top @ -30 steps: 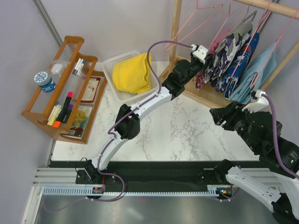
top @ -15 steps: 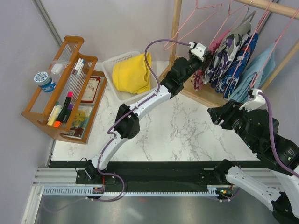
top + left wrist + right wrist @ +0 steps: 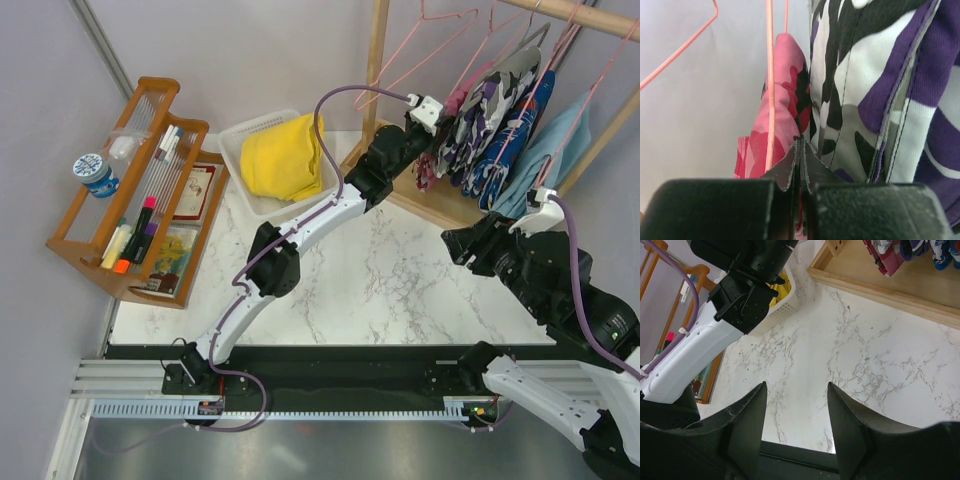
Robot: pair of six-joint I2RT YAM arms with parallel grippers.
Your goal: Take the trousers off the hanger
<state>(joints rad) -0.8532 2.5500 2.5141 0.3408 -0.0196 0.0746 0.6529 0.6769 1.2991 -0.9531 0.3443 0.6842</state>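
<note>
Now left pincer closed, tips at pink camouflage trousers

A marble table fills the middle. At nine o'clock stands a wooden organiser with markers and a blue-lidded jar. A white basket sits at eleven o'clock. Toward one o'clock, a purple-white camouflage garment and a light blue garment hang below a wooden rail.

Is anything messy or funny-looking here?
Only a little. The yellow cloth lies folded in the white basket at the back left, bulging over its rim instead of lying flat. Nothing looks spilled or broken.
</note>
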